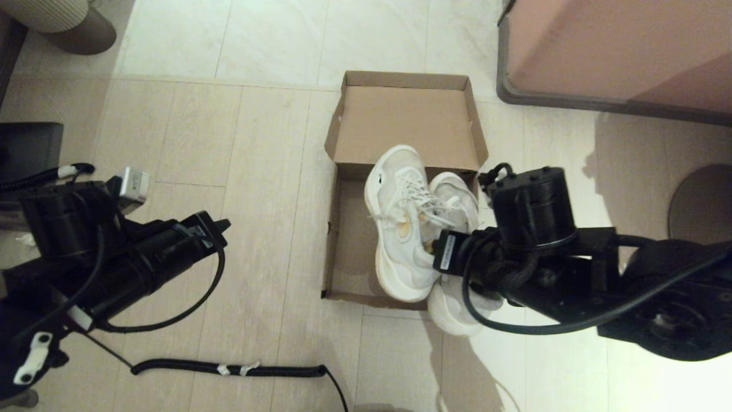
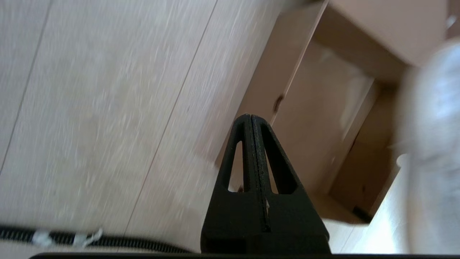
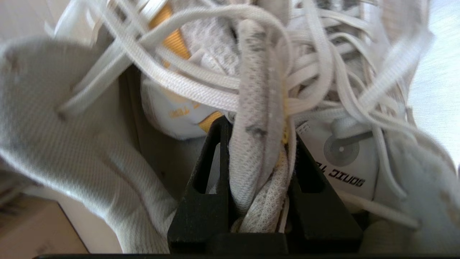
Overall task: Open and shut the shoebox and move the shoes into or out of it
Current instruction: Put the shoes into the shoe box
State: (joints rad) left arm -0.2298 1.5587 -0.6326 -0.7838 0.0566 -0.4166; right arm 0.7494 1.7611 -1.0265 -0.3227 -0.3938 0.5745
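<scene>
The brown shoebox [image 1: 349, 252] lies open on the floor, its lid flap [image 1: 400, 120] folded back. The white sneakers [image 1: 403, 229] hang together over the box's right side, one heel [image 1: 452, 312] past the front edge. My right gripper [image 3: 258, 131] is shut on the pinched mesh collars of both shoes; in the head view its fingers are hidden under the wrist [image 1: 532, 212]. My left gripper [image 2: 250, 117] is shut on nothing, held above the floor left of the shoebox [image 2: 316, 118]. A blurred shoe [image 2: 431, 144] shows at that view's edge.
A large pink-brown furniture block [image 1: 617, 51] stands at the back right. A coiled black cable [image 1: 229, 369] lies on the floor near the front left. A ribbed beige object [image 1: 63, 23] sits at the back left, and a dark block [image 1: 28, 149] at the left edge.
</scene>
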